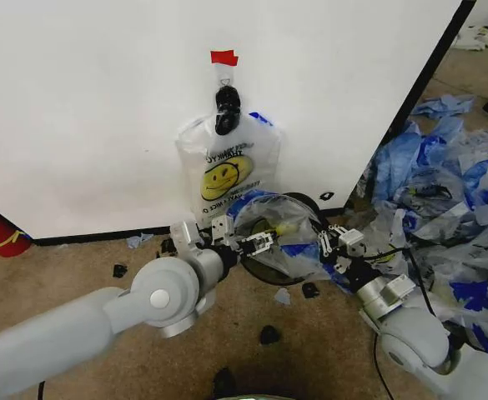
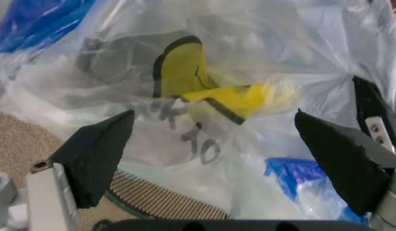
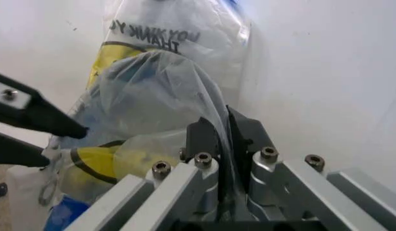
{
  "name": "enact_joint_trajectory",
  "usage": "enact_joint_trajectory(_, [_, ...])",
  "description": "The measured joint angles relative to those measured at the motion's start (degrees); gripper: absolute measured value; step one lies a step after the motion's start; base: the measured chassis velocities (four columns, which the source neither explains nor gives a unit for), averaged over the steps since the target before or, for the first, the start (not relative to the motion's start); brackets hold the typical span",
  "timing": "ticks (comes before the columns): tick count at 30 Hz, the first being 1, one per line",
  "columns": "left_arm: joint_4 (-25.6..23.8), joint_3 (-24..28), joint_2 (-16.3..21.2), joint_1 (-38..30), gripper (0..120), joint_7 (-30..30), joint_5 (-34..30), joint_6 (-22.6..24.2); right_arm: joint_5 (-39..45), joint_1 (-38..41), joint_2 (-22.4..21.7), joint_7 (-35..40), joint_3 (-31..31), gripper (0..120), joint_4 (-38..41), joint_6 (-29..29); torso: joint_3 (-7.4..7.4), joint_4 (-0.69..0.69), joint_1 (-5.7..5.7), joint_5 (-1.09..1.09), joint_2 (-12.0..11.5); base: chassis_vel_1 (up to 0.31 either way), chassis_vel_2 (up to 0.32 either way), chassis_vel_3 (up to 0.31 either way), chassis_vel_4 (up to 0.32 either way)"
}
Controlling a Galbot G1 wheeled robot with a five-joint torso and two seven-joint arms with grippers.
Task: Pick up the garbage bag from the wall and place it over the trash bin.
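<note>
1. Nearest us, our left gripper point(image 1: 245, 243) sat at the left side of the small round black trash bin point(image 1: 298, 202) on the carpet; its black fingers point(image 2: 95, 156) stood spread wide apart, the plastic lying between them ungripped.
2. Our right gripper point(image 1: 334, 243) reached in from the right, its fingers point(image 3: 204, 137) pinched shut on a fold of the film.
3. Between both grippers, the thin see-through whitish garbage bag with a crumpled yellow smiley face and blue edges point(image 1: 279, 235) lay draped over the bin, stretched across its rim.
4. Farther back, a second smiley-face bag point(image 1: 225, 167) hung on the white wall point(image 1: 85, 117) from a black clip under a strip of red tape point(image 1: 223, 57).
</note>
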Motion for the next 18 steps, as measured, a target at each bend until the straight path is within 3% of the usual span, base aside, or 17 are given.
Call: enact_joint_trajectory(18, [3.5, 3.2, -4.1, -2.2, 95, -2.9, -0.7, 0.3, 0.1, 0.1, -0.2, -0.1, 0.1, 0, -0.5, 0.6, 0.0, 0.0, 0.0, 0.0, 0.0, 0.0, 0.0, 0.0, 0.0])
